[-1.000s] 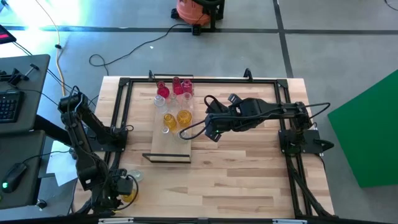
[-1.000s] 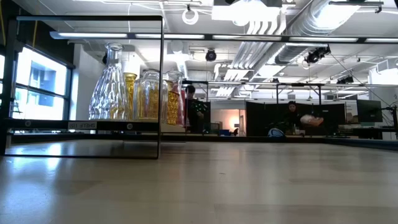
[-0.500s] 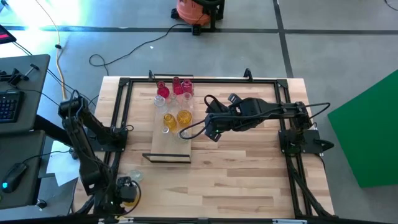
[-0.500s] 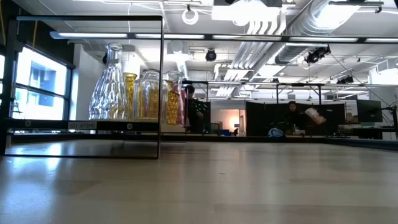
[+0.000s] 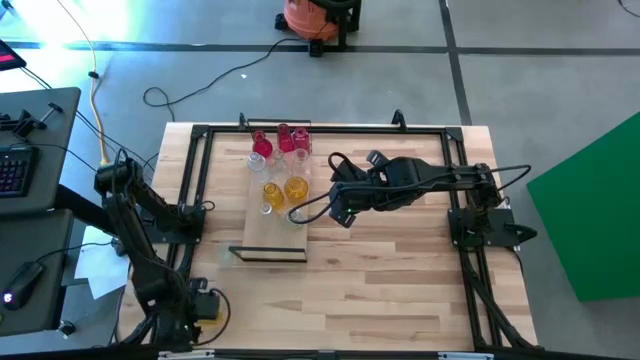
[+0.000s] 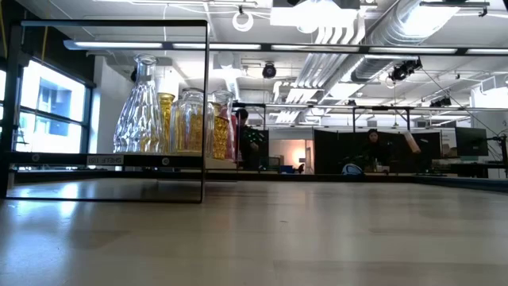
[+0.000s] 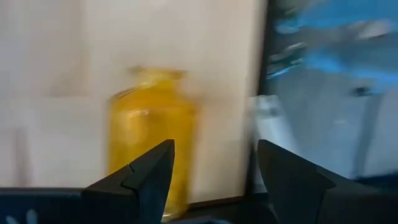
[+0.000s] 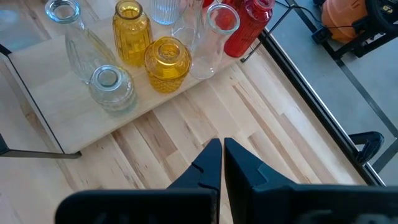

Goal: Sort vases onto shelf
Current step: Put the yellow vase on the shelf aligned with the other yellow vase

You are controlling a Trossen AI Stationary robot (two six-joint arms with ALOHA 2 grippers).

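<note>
Two dark jointed arms, looped black cables, black fingers [image 8: 214, 163].

You have the shelf [image 5: 277, 232], a light-wood board with a dark strip at its near edge, raised above the table on black frames. Red, amber and clear vases [image 8: 166, 64] stand upright, clustered at its far end. One amber vase [image 7: 152, 134] lies on its side apart, off the shelf.

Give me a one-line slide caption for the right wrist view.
Shut right gripper hovers over the table beside the shelf, which holds clear, yellow and red vases.
</note>
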